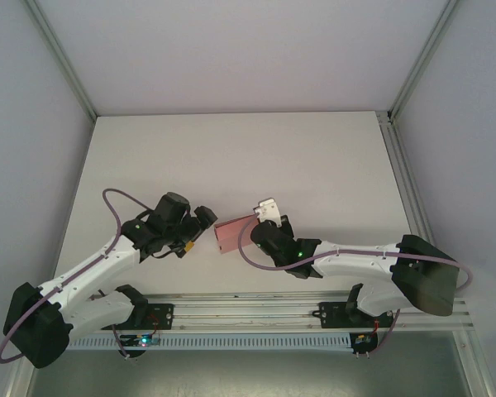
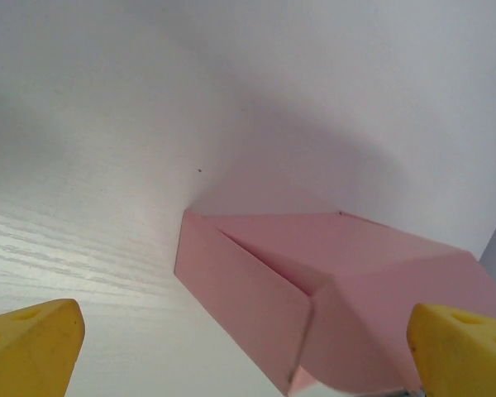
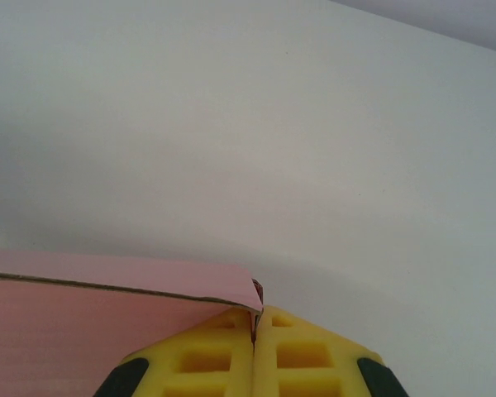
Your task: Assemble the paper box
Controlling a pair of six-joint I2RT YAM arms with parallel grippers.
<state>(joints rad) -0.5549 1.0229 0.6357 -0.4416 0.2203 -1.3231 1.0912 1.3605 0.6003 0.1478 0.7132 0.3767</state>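
The paper box (image 1: 234,235) is a small pink card box held up above the white table between my two arms. In the left wrist view the paper box (image 2: 331,281) sits just ahead of my left gripper (image 2: 248,356), with one side wall toward the camera and a flap folded over its near end. That gripper's yellow fingertips (image 2: 33,343) stand wide open on either side, touching nothing. My right gripper (image 3: 254,318) is shut on a thin edge of the paper box (image 3: 83,331) at its corner. From above, the left gripper (image 1: 202,222) is at the box's left and the right gripper (image 1: 255,235) at its right.
The white table (image 1: 231,157) stretches far beyond the box. Aluminium frame posts (image 1: 405,190) run along its right side, and plain walls close in the back and both sides. The arm bases and a rail (image 1: 248,310) lie along the near edge.
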